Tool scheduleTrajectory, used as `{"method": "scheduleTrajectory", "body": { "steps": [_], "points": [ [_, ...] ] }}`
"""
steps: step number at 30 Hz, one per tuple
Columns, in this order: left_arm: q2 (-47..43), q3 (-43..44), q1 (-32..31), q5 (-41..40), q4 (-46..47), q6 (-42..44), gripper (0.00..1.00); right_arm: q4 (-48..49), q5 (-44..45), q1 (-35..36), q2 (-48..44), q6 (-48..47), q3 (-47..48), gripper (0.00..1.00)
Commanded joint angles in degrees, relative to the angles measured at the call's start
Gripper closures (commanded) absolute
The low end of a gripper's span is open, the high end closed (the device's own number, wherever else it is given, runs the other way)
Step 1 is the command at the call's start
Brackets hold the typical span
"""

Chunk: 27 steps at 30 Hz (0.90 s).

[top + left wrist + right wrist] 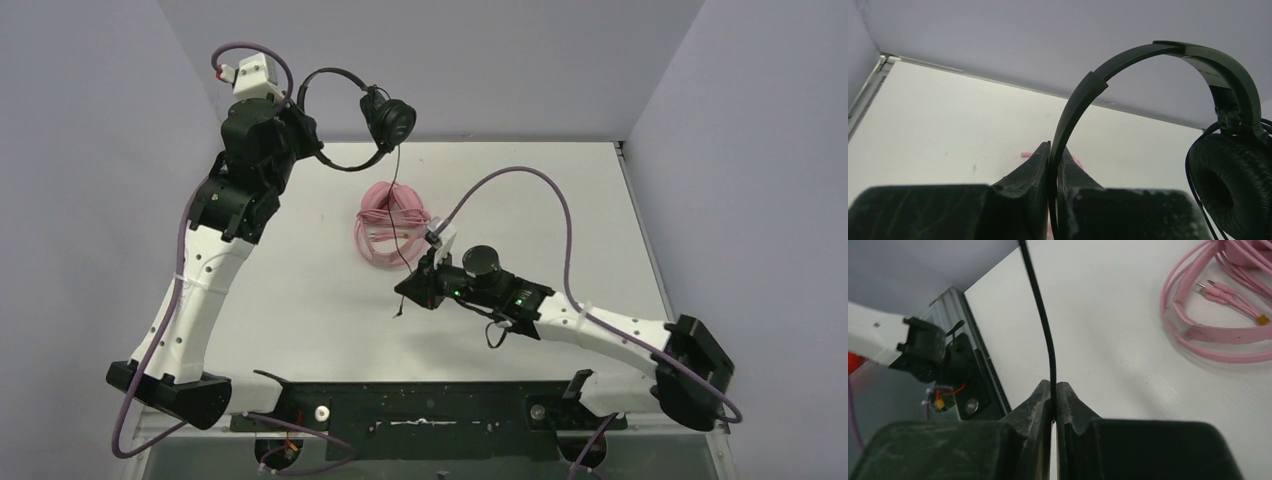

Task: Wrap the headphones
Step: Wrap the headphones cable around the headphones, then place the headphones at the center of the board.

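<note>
- Your left gripper (1054,152) is clamped shut on the headband (1083,95) of the black headphones (385,120), holding them in the air over the far side of the table (560,230).
- Your right gripper (1054,389) is pinched shut on their thin black cable (1044,325), which rises from between its jaws.
- The pink headphones (392,200), with their cable coiled, lie on the table between your two grippers.
</note>
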Motion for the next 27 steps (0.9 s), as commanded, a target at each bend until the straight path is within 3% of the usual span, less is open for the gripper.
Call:
{"method": "scheduleTrajectory", "body": {
  "steps": [1,8,15,22,27],
  "points": [
    [-0.1,-1.4,3.5,-0.5,6.8,1.3,1.0,-14.1,5.6,4.3,-11.4,-9.0,0.1,1.0],
    [3.3,-4.2,6.3,-1.0,7.3,0.8,1.0,-27.1,-0.3,10.8,-17.9,-15.5,6.4,1.0],
    [4.1,-8.6,6.4,-6.5,8.1,7.4,1.0,-38.0,7.7,20.9,-18.9,-20.1,17.5,1.0],
    [0.4,-17.3,2.9,-11.2,9.1,12.0,1.0,-40.8,9.0,21.6,-14.2,-23.0,30.7,1.0],
    [-3.1,-22.8,-3.7,-13.2,9.6,15.2,1.0,-43.8,8.1,19.0,-8.1,-28.1,42.1,1.0]
  ]
}}
